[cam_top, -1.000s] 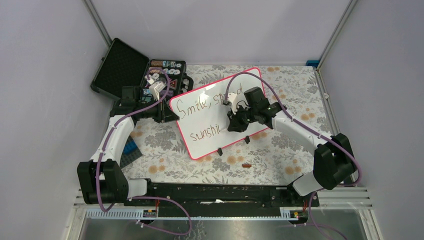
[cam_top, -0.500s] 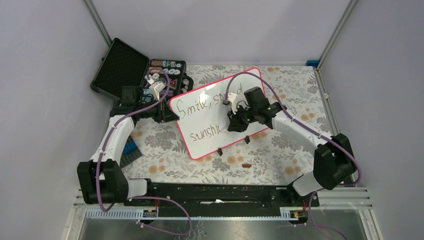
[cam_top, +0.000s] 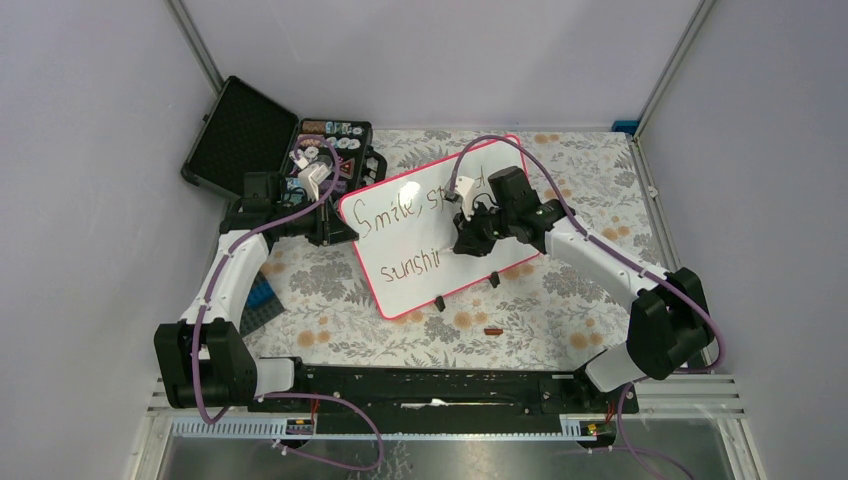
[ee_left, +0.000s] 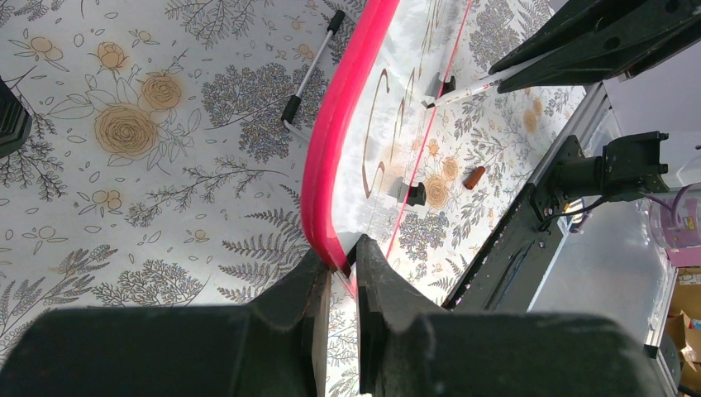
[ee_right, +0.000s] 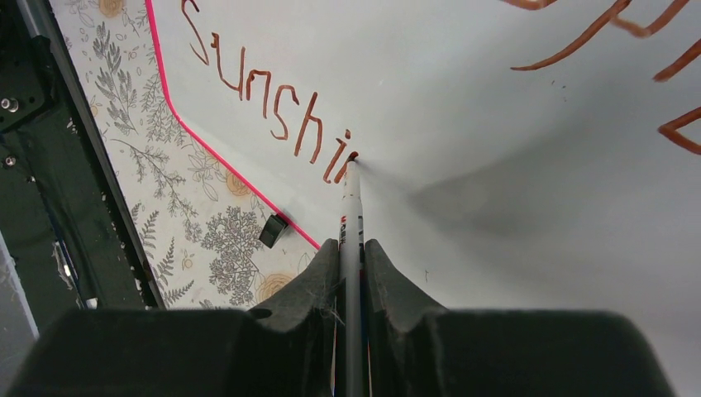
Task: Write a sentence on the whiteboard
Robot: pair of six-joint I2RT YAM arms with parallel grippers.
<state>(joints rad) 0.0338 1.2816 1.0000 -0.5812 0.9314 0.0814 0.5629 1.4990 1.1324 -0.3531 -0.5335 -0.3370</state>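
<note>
Presently the whiteboard (cam_top: 420,285) sits askew at the middle of the flowered bench (cam_top: 330,290), its left corner near the black case (cam_top: 250,130). The left hand (ee_left: 337,273) is clamped on the board's pink rim. The right hand (ee_right: 351,252) grips a marker (ee_right: 353,198), tip touching the board just after "sunshi", on the second line of the sentence (ee_right: 273,103). A small brown cap (cam_top: 492,330) lies apart from the board's near edge.

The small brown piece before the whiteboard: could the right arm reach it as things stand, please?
Probably not yet: nothing blocks the brown piece, but the right end effector is shut on the marker.
</note>
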